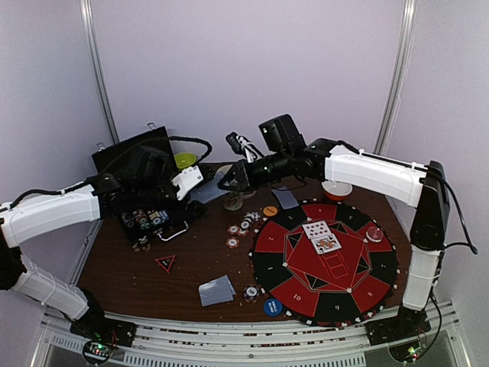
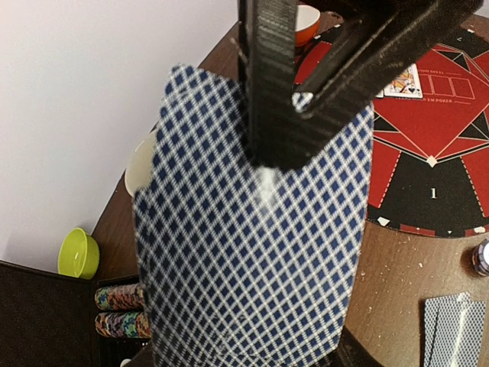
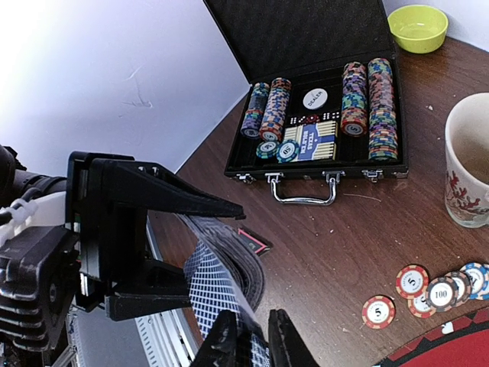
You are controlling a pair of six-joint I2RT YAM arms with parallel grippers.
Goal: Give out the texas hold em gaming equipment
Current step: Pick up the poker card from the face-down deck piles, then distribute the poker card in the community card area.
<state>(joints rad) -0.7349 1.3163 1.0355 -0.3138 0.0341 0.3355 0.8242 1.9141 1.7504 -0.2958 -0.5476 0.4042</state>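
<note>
My left gripper (image 1: 191,182) is shut on a deck of blue-checked playing cards (image 2: 252,229), which fills the left wrist view and bows between its black jaws. My right gripper (image 3: 252,340) reaches in from the right, its fingertips (image 2: 294,99) pinched on the top card's upper edge. Striped poker chips (image 3: 428,287) lie loose on the wood beside the round red-and-black mat (image 1: 325,260). Two face-up cards (image 1: 321,235) rest on the mat. Face-down cards (image 1: 216,290), a blue disc (image 1: 273,307) and an orange disc (image 1: 270,211) lie around it.
An open black chip case (image 3: 313,130) with stacked chips stands at the back left. A white patterned mug (image 3: 467,172) stands near the loose chips. A green bowl (image 3: 417,27) sits behind the case, a red-rimmed bowl (image 1: 337,189) by the mat's far edge.
</note>
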